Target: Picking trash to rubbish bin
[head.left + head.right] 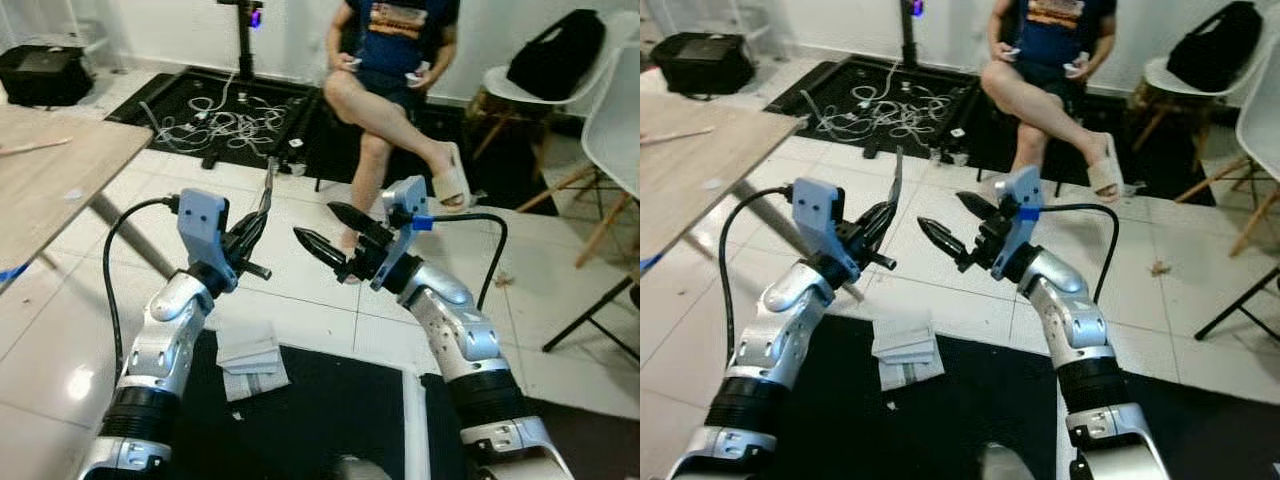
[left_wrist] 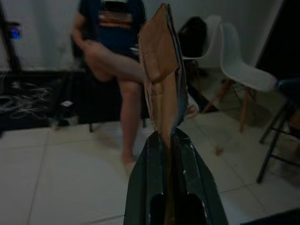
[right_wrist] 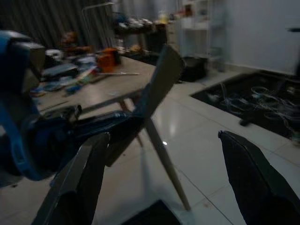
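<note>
Left gripper (image 1: 252, 232): raised at chest height, fingers clenched on a flat cardboard scrap (image 1: 268, 187); the left wrist view shows the scrap (image 2: 159, 70) pinched between both fingers and standing up past the tips.
Right gripper (image 1: 328, 232): raised just beside the left one, fingers spread apart, grasping nothing; tips point toward the scrap.
Scrap position: in the air, clear of floor and table, held on edge.
Other trash: a folded white paper pad (image 1: 250, 355) lies on the floor at the edge of the black mat (image 1: 330, 410), below the left arm.
Bin: not identifiable in these pictures.
Progress: judged early to middle. One piece is picked and secured; carrying it to a bin and dropping it remain. The paper pad, if it counts as trash, is not yet collected.
Edges, left: wooden table (image 1: 60, 170) with a slanted leg near the left arm; a swing to that side risks contact.
Edges, ahead: a seated person (image 1: 395, 90) with a crossed leg extended toward the grippers; a mat of loose cables (image 1: 225, 120) behind.
Edges, right: white chairs (image 1: 560, 75) and a dark chair leg.
Open room: bare tiled floor (image 1: 300, 290) directly ahead, between table and person; judged the safest corridor.
</note>
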{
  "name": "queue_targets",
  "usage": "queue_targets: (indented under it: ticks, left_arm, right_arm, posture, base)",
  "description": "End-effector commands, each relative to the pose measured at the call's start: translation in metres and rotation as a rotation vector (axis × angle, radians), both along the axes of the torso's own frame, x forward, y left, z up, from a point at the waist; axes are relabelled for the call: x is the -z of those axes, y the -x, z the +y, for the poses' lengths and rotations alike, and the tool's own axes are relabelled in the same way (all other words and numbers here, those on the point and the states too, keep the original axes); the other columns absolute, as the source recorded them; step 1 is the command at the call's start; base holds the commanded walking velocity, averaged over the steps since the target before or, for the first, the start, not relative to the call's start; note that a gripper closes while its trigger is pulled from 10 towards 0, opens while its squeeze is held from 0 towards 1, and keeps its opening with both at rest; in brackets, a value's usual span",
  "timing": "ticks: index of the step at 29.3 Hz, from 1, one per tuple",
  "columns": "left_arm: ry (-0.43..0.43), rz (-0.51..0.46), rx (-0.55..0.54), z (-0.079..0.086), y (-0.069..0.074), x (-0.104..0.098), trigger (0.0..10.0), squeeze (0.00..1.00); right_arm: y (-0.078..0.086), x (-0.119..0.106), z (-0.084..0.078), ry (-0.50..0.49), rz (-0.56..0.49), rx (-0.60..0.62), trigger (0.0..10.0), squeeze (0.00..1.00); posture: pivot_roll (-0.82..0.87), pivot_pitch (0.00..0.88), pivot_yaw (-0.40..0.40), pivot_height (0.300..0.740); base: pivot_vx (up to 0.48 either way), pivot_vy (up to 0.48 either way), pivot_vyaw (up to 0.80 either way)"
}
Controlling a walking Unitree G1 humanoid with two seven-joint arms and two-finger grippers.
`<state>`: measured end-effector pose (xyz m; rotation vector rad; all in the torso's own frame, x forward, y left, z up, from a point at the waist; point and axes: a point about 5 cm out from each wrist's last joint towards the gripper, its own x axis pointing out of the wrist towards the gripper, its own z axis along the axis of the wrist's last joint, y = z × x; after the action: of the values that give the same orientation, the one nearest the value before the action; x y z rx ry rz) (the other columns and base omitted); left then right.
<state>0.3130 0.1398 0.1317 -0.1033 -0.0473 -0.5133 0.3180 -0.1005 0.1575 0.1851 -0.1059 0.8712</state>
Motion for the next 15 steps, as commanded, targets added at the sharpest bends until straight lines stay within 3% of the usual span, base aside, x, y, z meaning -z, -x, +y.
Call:
queue_targets:
  ticks: [1,15]
  left_arm:
    - [0.002,0.010,0.014,-0.0024,0.0007,0.0019,10.0,0.00]
    - [-0.001,0.012,0.016,-0.0024,0.0007,0.0025,10.0,0.00]
  right_arm:
    - [-0.0008,0.0015,-0.0040,0.002,0.010,0.011,10.0,0.00]
    - [-0.0011,0.0017,-0.0039,-0.001,0.013,0.006,10.0,0.00]
  posture:
    - [0.01,0.000,0.010,0.740]
    - [0.01,0.000,0.011,0.740]
  base:
    - [0.000,0.000,-0.80]
    - [0.000,0.000,-0.80]
